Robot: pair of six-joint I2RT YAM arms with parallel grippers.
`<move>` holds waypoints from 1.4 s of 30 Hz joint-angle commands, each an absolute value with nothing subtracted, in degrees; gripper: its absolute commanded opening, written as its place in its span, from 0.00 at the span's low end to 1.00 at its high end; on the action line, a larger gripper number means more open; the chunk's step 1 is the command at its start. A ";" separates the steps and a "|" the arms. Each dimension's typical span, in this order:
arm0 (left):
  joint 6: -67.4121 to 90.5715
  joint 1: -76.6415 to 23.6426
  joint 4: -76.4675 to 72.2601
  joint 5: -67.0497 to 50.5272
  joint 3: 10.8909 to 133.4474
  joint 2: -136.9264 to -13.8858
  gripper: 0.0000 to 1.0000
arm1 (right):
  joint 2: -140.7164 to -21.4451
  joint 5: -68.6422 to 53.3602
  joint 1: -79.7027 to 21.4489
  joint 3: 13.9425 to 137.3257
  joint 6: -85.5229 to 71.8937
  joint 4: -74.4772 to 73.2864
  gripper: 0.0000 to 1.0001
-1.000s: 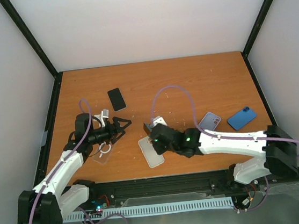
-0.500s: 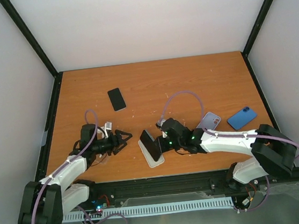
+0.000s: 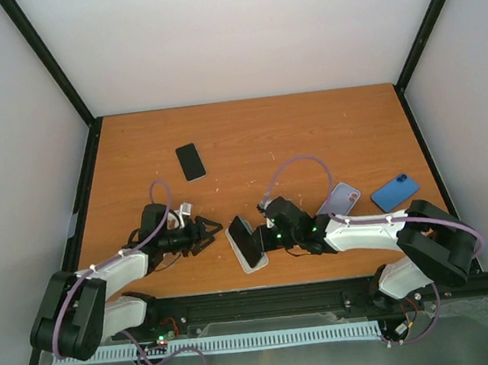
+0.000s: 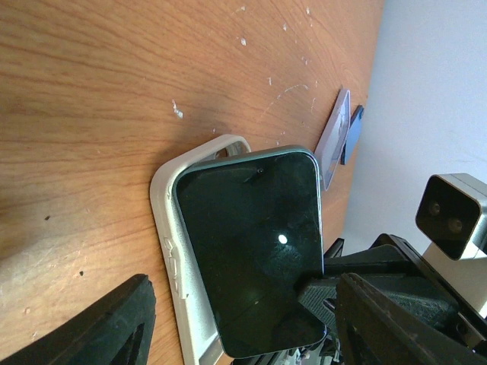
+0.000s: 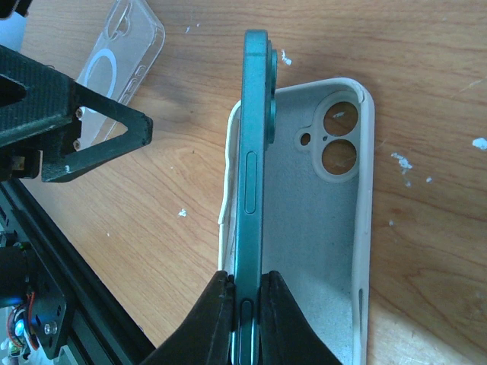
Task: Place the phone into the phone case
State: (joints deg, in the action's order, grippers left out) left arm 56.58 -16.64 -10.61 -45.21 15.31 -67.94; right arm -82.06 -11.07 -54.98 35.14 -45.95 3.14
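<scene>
Right end effector (image 5: 245, 293): clamped on the bottom end of the phone (image 5: 255, 152), one finger on the screen and one on the back.
Phone: held up on its long edge (close to upright) over the left wall of the white case (image 5: 319, 228). Its camera bump faces the cavity and its dark screen faces the left arm. Whether the lower edge already touches the case I cannot tell.
White case: flat on the bench (image 3: 309, 131), open side up and empty, with its lens cut-outs at the same end as the phone's cameras.
Left end effector (image 3: 215, 236): spread wide and holding nothing – low over the bench, just beside the case on the screen side.
Step in hand: by my reading, tipping the phone down into the case – the task looks about half done.
Doing it well: keep the lower long edge tucked inside the wall as a hinge, and roll the wrist so the back comes down flat. Watch that the bump meets its holes. Ease the grip only once the far edge is over the rim, then press the corners home. The left arm could brace the case against sliding.
Around: a clear case (image 5: 125, 53) lies beside the left arm. A black phone (image 3: 190, 161) lies on its own, a lilac case (image 3: 341, 198) and a blue phone (image 3: 395, 192) side by side.
</scene>
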 commanded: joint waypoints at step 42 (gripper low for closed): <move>53.35 -24.61 -23.31 -40.96 21.27 -88.29 0.42 | -91.98 -19.10 -50.19 32.07 -43.21 10.74 0.06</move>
State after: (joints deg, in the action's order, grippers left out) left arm 56.64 -23.53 -22.00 -43.31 18.61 -87.00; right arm -87.48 -19.68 -50.04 32.97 -42.87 12.78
